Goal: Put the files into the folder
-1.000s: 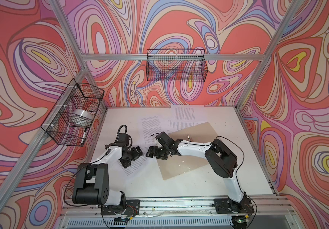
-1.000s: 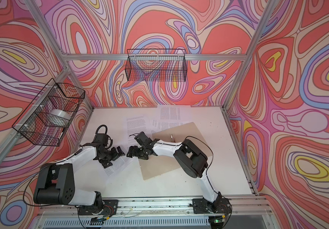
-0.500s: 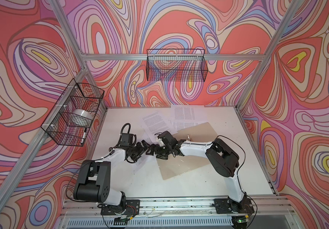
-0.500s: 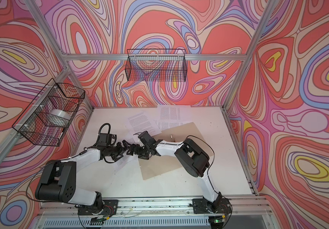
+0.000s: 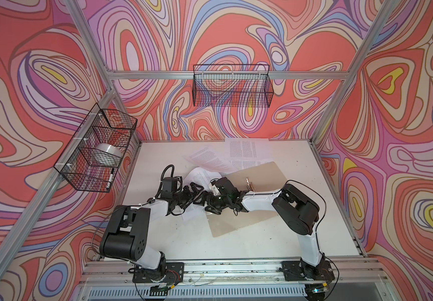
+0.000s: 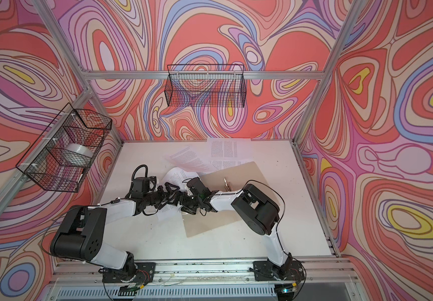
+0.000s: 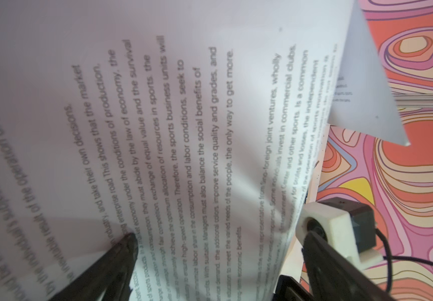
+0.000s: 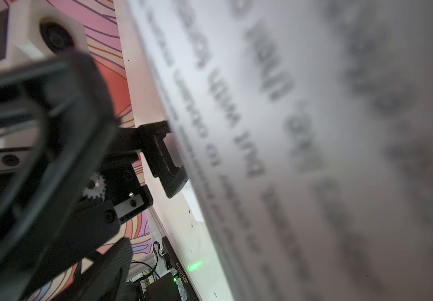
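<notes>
Left claw point(image 5: 194, 195) and right claw point(image 5: 209, 202) meet at the centre of the frame, both spread wide.
One curled white printed paper sheet point(image 5: 200, 177) rises between their black fingers, pinched by neither. It is just left of the flat tan cardboard folder point(image 5: 261, 176) on the white table point(image 5: 158, 234). Other printed sheets point(image 5: 244, 151) lie at the folder's upper edge.

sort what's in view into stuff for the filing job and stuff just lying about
For the job:
- printed sheets at the back
- curled sheet raised at the centre
- tan folder, with its metal clip

Lying about:
- tape roll and marker in the side wire basket
- back wire basket
</notes>
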Robot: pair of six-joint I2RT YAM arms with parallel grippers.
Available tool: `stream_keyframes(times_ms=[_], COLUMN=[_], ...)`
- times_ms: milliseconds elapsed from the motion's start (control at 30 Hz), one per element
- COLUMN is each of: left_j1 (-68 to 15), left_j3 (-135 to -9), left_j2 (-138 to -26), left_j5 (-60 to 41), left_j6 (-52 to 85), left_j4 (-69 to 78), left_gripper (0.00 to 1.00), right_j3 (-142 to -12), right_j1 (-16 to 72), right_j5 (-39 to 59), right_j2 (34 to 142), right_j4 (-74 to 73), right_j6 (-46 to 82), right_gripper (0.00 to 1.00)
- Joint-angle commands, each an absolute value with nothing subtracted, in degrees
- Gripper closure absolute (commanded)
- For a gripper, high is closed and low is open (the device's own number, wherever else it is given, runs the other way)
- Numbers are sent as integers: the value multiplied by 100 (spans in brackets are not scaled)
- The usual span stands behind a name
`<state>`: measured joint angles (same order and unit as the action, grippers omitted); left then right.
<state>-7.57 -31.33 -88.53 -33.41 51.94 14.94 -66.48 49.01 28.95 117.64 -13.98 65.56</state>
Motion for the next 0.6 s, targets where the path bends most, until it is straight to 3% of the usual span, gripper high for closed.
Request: stream_keyframes(times_ms=[0,167,333,567], left_j1=[-888,-881,-888,-888], left_j3=[-2369,-2302,-2255,-2369], left_j2=[-9433,-9199,-8915,-8023], left_j5=[-2693,-2541,-2381,-2059], left_j6=[5285,5079,4975,4997], left_j4=[-631,-955,-1268,-2115], left_gripper=[0,0,0,0], right_j3=[-6485,-6882,-7041,-6933], right_j1=[4946,4919,4922,4917], right_j5=[2577,2035,1757,1858], right_j2=[11915,11888,11738,11682], right_j4=[-716,-1,78,-229], right_j6=[6545,5892,5594,5689], right_gripper=[2,7,20,56])
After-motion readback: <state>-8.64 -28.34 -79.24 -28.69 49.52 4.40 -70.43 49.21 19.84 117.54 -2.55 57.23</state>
